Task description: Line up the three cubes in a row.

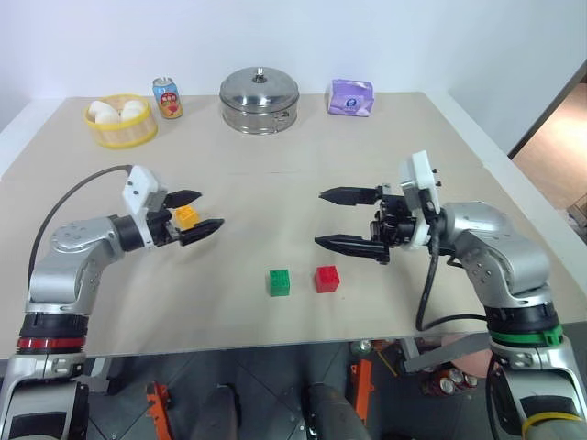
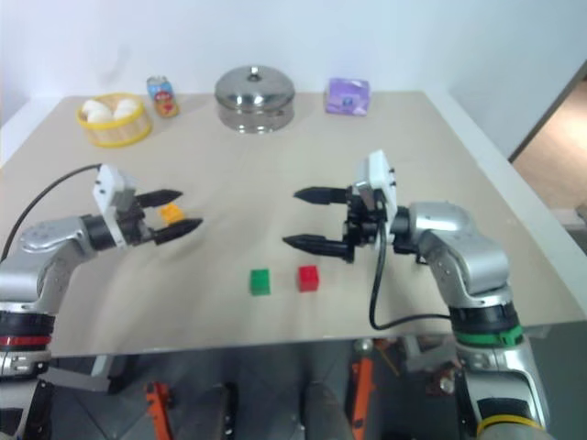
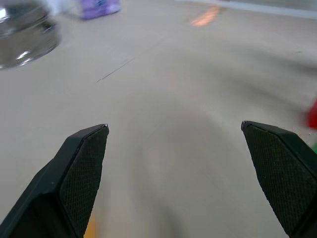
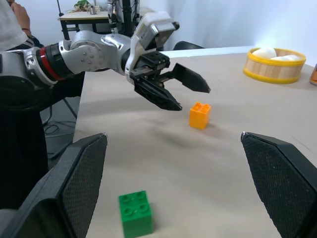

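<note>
Near the front edge of the beige surface [image 1: 303,174]: green cube [image 1: 280,281] and red cube [image 1: 326,279], side by side with a small gap. Well left of the green cube and farther back: yellow cube [image 1: 186,217], resting on the surface between the spread fingers of the left gripper [image 1: 193,214], untouched in the right wrist view. Right of and behind the red cube: right gripper [image 1: 337,218], raised, jaws wide apart, empty.
</note>
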Motion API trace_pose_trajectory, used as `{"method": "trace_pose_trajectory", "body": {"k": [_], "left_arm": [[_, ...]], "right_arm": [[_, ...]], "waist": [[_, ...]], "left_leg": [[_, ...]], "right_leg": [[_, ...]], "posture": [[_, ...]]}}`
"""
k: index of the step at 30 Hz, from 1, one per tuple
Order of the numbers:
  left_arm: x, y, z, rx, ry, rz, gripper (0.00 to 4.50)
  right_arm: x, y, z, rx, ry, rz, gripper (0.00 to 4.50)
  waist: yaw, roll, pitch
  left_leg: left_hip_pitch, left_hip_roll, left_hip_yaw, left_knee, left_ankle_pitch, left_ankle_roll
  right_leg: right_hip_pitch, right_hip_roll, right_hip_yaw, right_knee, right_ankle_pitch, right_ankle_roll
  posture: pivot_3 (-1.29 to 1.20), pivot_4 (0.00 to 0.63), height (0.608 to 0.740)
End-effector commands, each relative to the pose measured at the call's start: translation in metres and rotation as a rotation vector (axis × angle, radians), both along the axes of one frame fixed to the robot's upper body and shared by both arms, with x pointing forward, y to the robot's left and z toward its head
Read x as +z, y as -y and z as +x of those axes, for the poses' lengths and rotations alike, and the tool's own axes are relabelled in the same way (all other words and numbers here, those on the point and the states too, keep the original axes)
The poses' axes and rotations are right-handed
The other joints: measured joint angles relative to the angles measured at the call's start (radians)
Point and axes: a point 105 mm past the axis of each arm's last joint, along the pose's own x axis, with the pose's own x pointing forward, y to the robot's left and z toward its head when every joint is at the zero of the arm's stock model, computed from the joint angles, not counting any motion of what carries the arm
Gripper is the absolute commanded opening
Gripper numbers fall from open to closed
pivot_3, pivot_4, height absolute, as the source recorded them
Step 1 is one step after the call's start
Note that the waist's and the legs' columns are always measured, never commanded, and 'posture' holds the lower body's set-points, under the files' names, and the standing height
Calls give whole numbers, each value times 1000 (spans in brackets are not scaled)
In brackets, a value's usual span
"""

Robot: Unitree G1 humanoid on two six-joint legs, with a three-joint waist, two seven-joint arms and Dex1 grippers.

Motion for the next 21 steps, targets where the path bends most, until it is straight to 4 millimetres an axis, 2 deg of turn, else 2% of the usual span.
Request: {"method": "trace_pose_trajectory", "body": {"k": [1, 6, 12, 17, 18, 19, 21], "left_arm": [[8, -30, 14, 77, 34, 7, 4446], [-3, -39, 29, 116, 9, 4, 4446], [-29, -30, 39, 95, -48, 32, 4446], [-41, -23, 45, 91, -71, 63, 4446], [-43, -23, 46, 95, -73, 67, 4060], [-44, -23, 46, 98, -73, 70, 3928], [-44, -23, 47, 100, -73, 72, 3316]], "right_arm": [[5, -4, 7, 6, 56, -13, 4500], [3, -5, 7, 9, 68, -20, 4500], [3, -3, 5, -9, 73, -20, 4500], [3, -1, 3, -27, 75, -15, 4500], [3, 0, 3, -29, 75, -14, 4500], [3, 0, 3, -32, 75, -14, 4500], [3, 1, 2, -39, 76, -11, 4500]], "waist": [[0, 0, 0], [0, 0, 0], [0, 0, 0], [0, 0, 0], [0, 0, 0], [0, 0, 0], [0, 0, 0]], "left_leg": [[0, 0, 0, 0, 0, 0], [-2, 0, 0, -2, 0, 0], [-2, 0, 0, -3, 0, 0], [-2, 0, 0, -3, 0, 0], [-2, 0, 0, -3, 0, 0], [-2, 0, 0, -3, 0, 0], [-2, 0, 0, -3, 0, 0]], "right_leg": [[0, 0, 0, 0, 0, 0], [-2, 0, 0, 0, 1, 1], [-3, 0, 0, 0, 2, 4], [-3, 1, 0, 0, 2, 4], [-3, 1, 0, 0, 2, 4], [-3, 1, 0, 0, 2, 4], [-3, 1, 0, 0, 2, 4]], "posture": [[0, 150, 739], [0, 150, 739], [0, 150, 739], [0, 150, 739], [0, 150, 739], [0, 150, 739], [0, 150, 739]]}}
